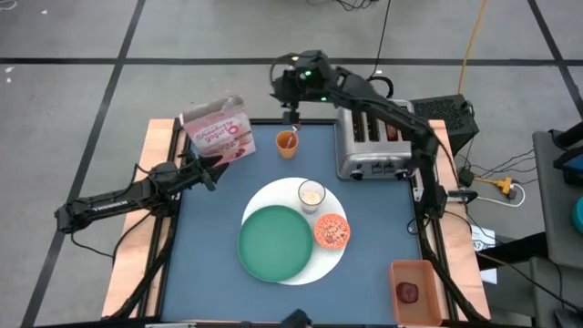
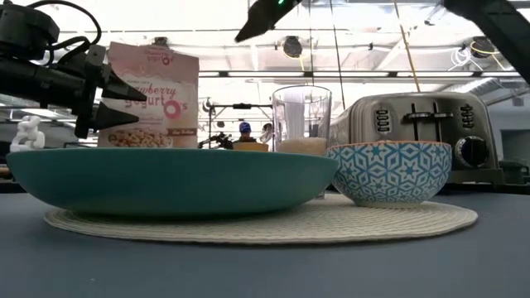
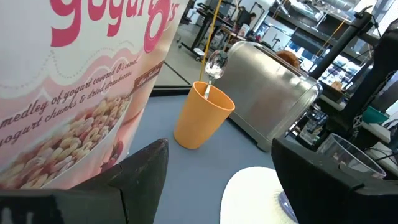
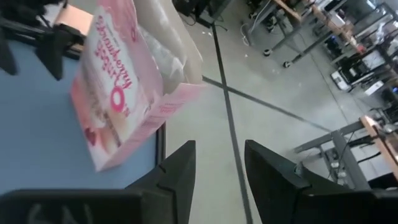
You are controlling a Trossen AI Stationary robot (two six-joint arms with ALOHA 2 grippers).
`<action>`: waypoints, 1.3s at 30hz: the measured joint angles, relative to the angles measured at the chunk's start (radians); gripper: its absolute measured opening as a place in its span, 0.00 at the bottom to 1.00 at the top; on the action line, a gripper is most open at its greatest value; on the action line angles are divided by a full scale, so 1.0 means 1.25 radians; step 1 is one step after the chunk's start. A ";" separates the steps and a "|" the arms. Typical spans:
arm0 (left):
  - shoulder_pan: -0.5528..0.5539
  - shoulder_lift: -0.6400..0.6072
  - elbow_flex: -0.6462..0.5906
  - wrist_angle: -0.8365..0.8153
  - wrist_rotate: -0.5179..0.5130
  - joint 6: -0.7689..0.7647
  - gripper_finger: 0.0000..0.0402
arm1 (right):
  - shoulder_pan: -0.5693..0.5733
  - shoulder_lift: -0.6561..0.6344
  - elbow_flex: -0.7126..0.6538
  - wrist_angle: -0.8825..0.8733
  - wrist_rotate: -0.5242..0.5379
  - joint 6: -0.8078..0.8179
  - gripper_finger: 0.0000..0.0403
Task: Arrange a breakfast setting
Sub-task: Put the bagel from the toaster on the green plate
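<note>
**Workcell surroundings**

You work at a blue-topped table [image 1: 209, 228] with a wooden edge, standing on a grey concrete floor [image 1: 73, 91] marked with dark tape lines [image 1: 118, 55]. A yellow cable [image 1: 471, 36] runs across the floor at the far right. Beyond the table, you see an open workshop with benches [image 4: 348, 37] and bright overhead lighting [image 2: 248, 79].

I'm working in a lab or workshop: taped concrete floor [image 1: 73, 36], workbenches [image 4: 323, 25] at two o'clock.
</note>
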 joint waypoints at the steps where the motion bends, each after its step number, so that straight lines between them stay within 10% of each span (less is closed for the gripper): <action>1: 0.000 0.000 0.000 0.000 0.000 0.002 0.71 | 0.000 -0.017 0.000 -0.017 0.000 0.009 0.32; 39: 0.000 0.003 -0.001 0.011 0.006 0.045 0.71 | 0.087 -0.340 -0.094 -0.577 0.038 0.362 0.32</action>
